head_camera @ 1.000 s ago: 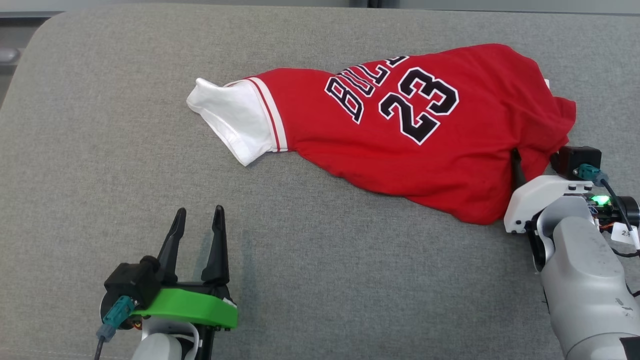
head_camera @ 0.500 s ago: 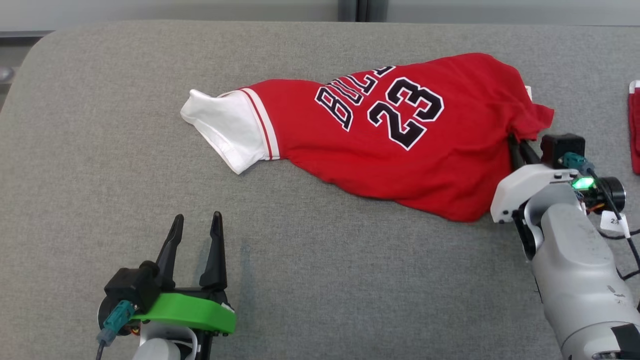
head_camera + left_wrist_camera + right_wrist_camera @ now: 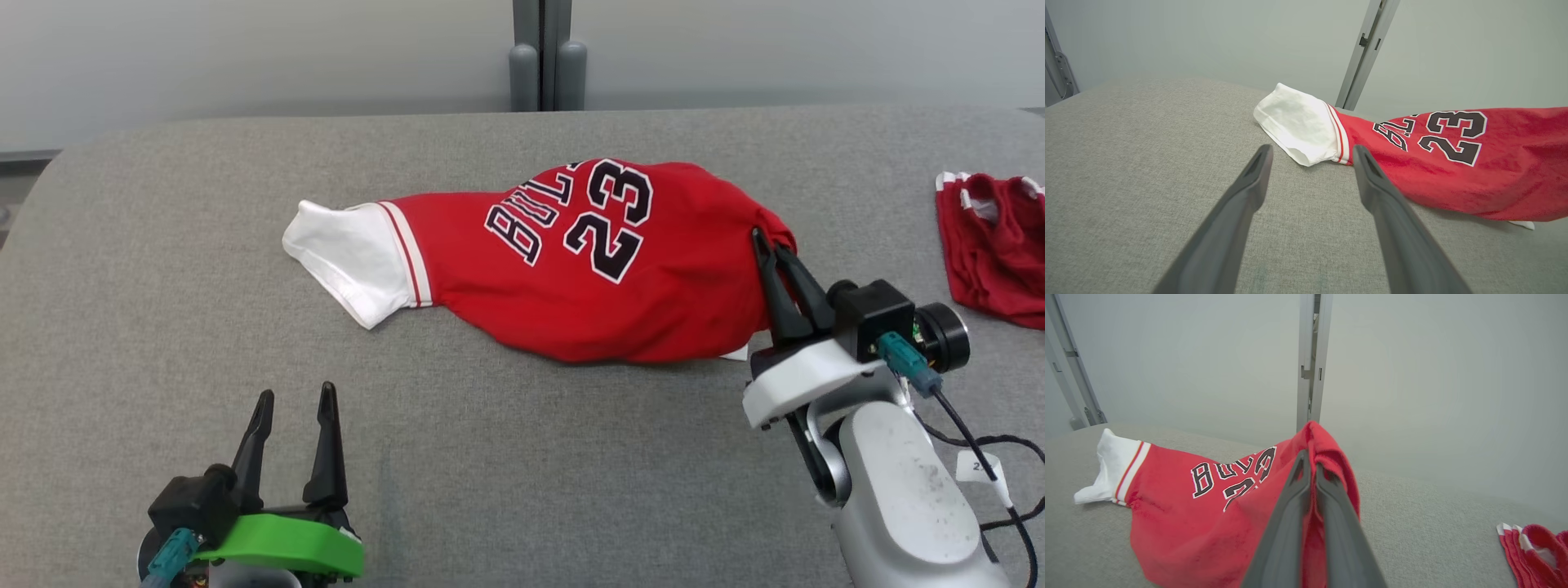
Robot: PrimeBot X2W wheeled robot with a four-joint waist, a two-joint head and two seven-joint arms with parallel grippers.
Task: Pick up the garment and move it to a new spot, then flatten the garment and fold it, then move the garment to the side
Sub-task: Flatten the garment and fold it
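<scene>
Red jersey (image 3: 653, 302) in R gripper (image 3: 766, 242)

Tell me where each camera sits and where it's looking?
Head view: up high, looking down at grey table, red jersey; left gripper and right gripper show.
Left wrist view: left wrist, looking along its open fingers at the white sleeve.
Right wrist view: right wrist, looking along shut fingers pinching the jersey.
Shared: all see the jersey.

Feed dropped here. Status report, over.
Right jaws shut on jersey, that end raised. Left jaws open, empty. Other red garment at right, apart.
</scene>
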